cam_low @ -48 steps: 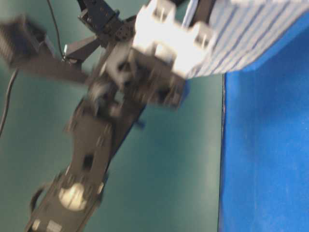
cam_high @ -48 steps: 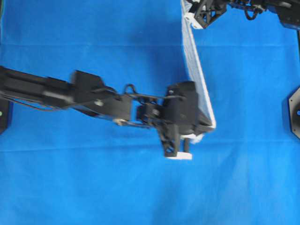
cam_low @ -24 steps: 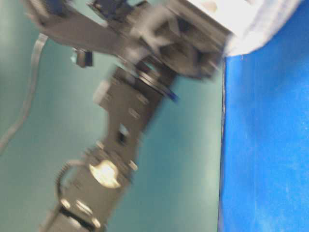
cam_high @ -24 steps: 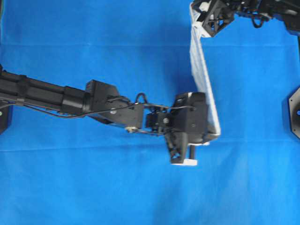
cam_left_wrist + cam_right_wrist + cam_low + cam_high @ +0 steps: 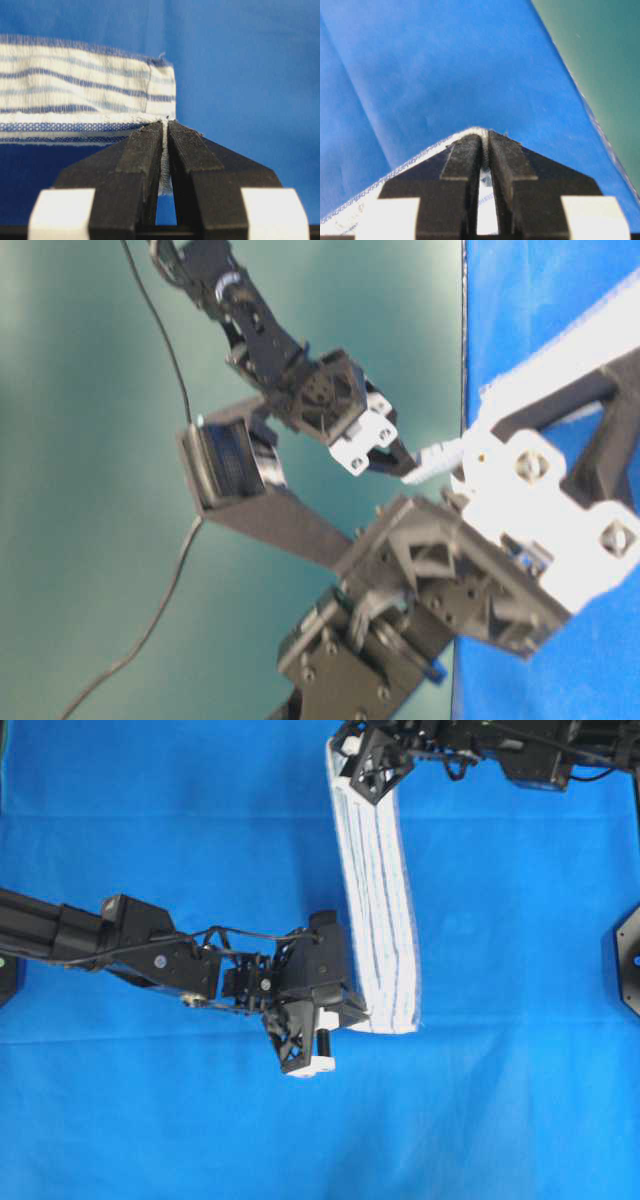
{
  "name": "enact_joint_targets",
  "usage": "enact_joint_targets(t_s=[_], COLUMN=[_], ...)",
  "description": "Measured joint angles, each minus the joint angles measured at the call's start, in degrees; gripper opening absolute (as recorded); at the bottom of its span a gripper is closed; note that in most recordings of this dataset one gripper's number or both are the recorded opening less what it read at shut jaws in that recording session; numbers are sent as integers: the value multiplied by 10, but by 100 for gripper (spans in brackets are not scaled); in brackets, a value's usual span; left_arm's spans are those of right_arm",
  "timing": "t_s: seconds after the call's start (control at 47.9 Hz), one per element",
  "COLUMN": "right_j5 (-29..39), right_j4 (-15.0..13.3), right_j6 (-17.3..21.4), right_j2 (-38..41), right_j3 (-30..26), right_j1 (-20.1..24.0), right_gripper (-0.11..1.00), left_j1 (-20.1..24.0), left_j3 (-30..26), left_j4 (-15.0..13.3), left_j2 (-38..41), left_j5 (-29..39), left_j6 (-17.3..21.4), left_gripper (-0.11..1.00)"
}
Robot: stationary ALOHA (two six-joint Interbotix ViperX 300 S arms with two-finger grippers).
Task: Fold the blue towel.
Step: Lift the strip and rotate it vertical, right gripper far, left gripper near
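Two arms share the picture, and under them the plain blue sheet (image 5: 150, 1120) covers the desk from edge to edge. Next in size, the blue towel (image 5: 380, 920) hangs as a long striped band between them, stretched from about twelve o'clock in the overhead view down to just past centre toward four o'clock. Left pincer (image 5: 165, 131) is clamped tight on the towel's lower corner, cloth squeezed between the black pads (image 5: 145, 160). Right pincer (image 5: 484, 137) is nipped on the upper corner at the far end, a sliver of white hem showing between its jaws.
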Motion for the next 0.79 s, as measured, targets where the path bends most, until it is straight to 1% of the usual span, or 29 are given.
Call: enact_joint_targets(t_s=[0.272,0.585,0.648,0.731,0.752,0.794], right_j5=[20,21,22,23,23,25], right_j4=[0,1,1,0,0,-1], right_j6=[2,2,-2,-6,-8,-9], right_j2=[4,4,4,4,4,4], right_j3=[-5,-5,-6,-6,-5,-5], right_j1=[0,0,0,-3,-3,-3], right_gripper=[7,8,8,9,10,16], left_j1=[-2,-2,-2,-11,-14,-18], left_j3=[19,25,25,25,25,25], left_j4=[4,4,4,4,4,4], left_j2=[-8,-10,-10,-10,-10,-10], left_j5=[0,3,4,5,4,5], left_j6=[1,3,3,4,6,6], left_gripper=[2,3,8,20,25,31])
